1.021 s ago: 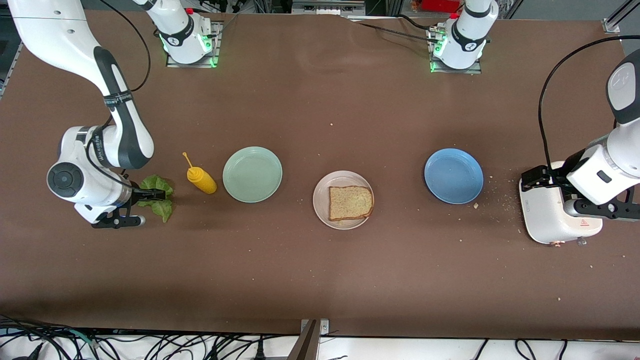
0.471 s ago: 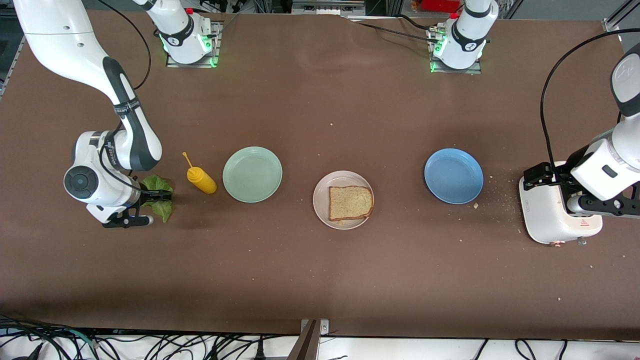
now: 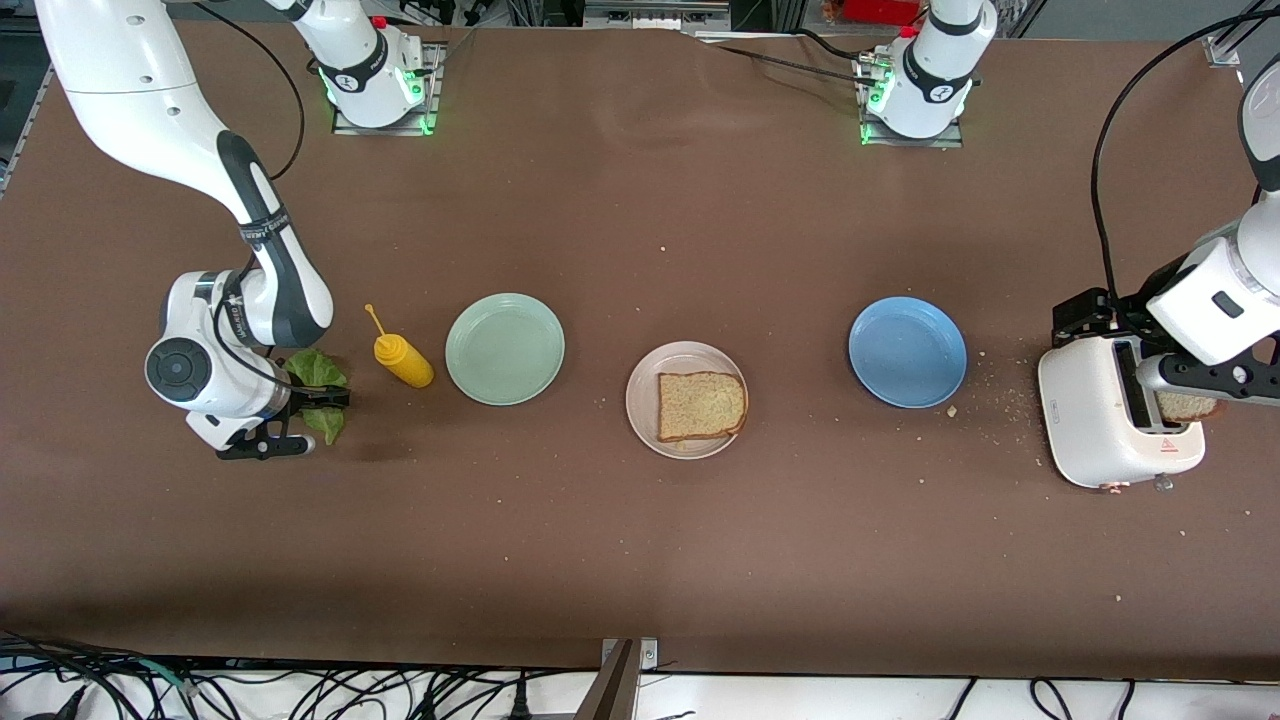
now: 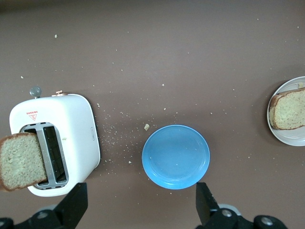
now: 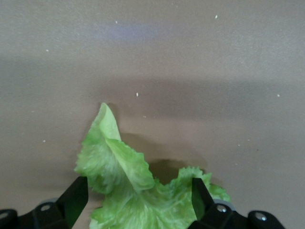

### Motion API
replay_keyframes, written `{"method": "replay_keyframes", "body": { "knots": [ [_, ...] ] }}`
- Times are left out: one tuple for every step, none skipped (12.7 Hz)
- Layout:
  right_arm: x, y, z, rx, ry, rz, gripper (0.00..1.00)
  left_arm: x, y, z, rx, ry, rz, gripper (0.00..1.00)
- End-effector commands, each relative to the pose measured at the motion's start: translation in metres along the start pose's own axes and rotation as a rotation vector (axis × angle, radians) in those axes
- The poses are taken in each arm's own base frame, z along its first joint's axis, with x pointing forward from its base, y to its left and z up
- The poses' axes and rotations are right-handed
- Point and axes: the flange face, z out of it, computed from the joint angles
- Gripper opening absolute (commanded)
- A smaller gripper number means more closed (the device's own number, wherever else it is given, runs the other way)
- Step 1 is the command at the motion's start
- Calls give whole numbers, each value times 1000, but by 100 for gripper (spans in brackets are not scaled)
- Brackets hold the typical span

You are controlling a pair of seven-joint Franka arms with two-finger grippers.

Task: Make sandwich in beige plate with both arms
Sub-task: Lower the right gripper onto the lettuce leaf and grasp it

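Note:
The beige plate (image 3: pixel 640 400) sits mid-table with one brown bread slice (image 3: pixel 702 405) lying on it; the left wrist view also shows this plate (image 4: pixel 291 139) and slice (image 4: pixel 289 109). A second bread slice (image 3: pixel 1186 405) pokes out of the white toaster (image 3: pixel 1090 420) at the left arm's end. My left gripper (image 3: pixel 1140 352) hovers open over the toaster, holding nothing; in its wrist view the slice (image 4: pixel 21 160) and the gripper (image 4: pixel 140 206) show. A green lettuce leaf (image 3: pixel 318 370) lies at the right arm's end. My right gripper (image 3: pixel 300 422) is open and down astride the lettuce (image 5: pixel 128 186).
A yellow mustard bottle (image 3: pixel 403 360) lies beside the lettuce. A mint-green plate (image 3: pixel 505 349) stands between the bottle and the beige plate. A blue plate (image 3: pixel 907 351) sits between the beige plate and the toaster, with crumbs scattered around it.
The right arm has slid toward the mustard bottle, its gripper settling around the lettuce. The left arm has drawn back from the toaster's top, uncovering the slots and the bread slice.

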Motion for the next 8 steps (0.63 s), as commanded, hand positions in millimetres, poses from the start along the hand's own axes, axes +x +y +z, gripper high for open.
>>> {"method": "replay_keyframes", "body": {
  "knots": [
    [-3,1,10,-8,7,-16,49,-6,-2,-7,-5,-2,19,100],
    [-2,1,9,-5,9,-13,29,-6,-1,-7,-5,-2,21,100],
    [-2,1,9,-3,9,-9,12,-6,0,-7,-5,-2,22,100],
    [-3,1,9,-3,7,-9,0,-6,-1,-7,-5,-2,21,100],
    [-3,1,9,-3,7,-9,0,-6,-2,-7,-5,-2,19,100],
    [-2,2,8,-4,10,-9,0,-6,-2,-7,-5,-2,19,100],
    [-1,2,6,-7,13,-12,0,-6,-2,-7,-5,-2,19,100],
    [1,3,-2,-12,27,-20,0,-6,-2,-7,-5,-2,19,100]
  ]
}}
